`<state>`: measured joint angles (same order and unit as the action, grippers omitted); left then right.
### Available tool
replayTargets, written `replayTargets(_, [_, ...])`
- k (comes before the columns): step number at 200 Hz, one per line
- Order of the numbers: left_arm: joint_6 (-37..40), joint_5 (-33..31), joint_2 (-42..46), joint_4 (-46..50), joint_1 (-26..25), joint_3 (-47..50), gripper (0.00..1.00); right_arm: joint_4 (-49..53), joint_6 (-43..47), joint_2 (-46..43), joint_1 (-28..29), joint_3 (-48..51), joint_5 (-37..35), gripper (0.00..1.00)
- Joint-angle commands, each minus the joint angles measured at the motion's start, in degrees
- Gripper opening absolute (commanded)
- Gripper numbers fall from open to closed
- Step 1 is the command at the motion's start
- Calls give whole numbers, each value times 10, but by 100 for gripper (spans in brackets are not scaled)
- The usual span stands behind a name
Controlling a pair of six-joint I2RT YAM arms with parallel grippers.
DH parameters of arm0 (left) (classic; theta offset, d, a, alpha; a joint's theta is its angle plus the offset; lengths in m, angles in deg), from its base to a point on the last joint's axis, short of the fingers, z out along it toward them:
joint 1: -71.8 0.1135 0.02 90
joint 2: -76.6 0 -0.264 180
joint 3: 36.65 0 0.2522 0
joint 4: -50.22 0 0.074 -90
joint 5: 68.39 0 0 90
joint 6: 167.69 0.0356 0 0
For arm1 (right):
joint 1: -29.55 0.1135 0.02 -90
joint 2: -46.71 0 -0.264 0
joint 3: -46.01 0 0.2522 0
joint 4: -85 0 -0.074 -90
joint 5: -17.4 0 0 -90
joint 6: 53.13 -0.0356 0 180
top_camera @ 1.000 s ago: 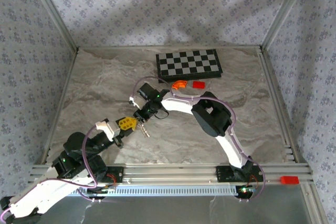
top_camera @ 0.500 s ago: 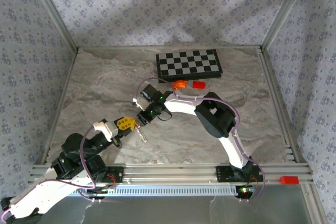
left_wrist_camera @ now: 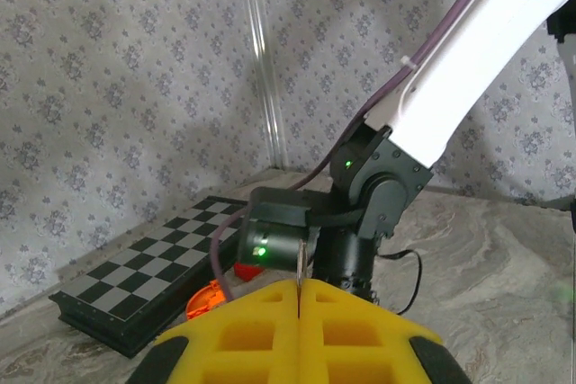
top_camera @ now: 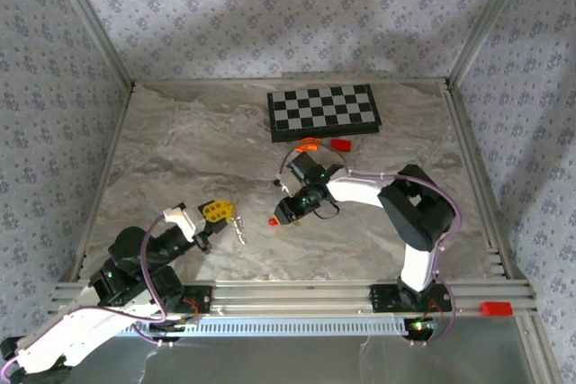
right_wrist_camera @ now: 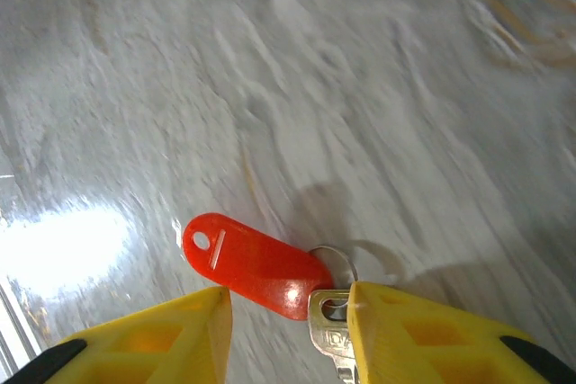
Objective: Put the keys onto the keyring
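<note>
Right gripper (right_wrist_camera: 288, 301): jaws partway in, keys (right_wrist_camera: 256, 263) btwn the pads. Silver head sits against one pad, red tag juts fwd w/ shadow beneath, so judged gripped and off the table (top_camera: 180, 150). Left gripper (top_camera: 216, 213): jaws fully closed, pinching the keyring (top_camera: 239, 227), chain dangling twd near edge. Critical relation: keyring lies to robot's left of the keys, near but apart; tag's long axis points roughly that way. Judged next: right arm carries across, left holds.
</note>
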<state>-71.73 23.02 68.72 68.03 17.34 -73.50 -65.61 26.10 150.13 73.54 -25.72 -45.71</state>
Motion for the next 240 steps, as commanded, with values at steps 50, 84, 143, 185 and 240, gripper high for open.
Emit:
replayTargets(50, [-3, -3, -7, -34, -3, 0, 0, 130, 31, -75, -23, -6, -81, 43])
replayTargets(84, [-3, 0, -8, -31, -3, 0, 0, 154, 81, -47, -37, -48, -90, 42])
replayTargets(143, [-3, 8, -11, -33, -3, 0, 0, 216, 140, 25, -20, -136, -78, 42])
replayTargets(185, [-2, 11, -15, -33, -3, -1, 0, 222, 147, 47, -14, -144, -66, 41])
replayTargets(240, [-1, 10, -16, -35, -3, 2, 0, 228, 155, 66, -1, -141, -58, 38])
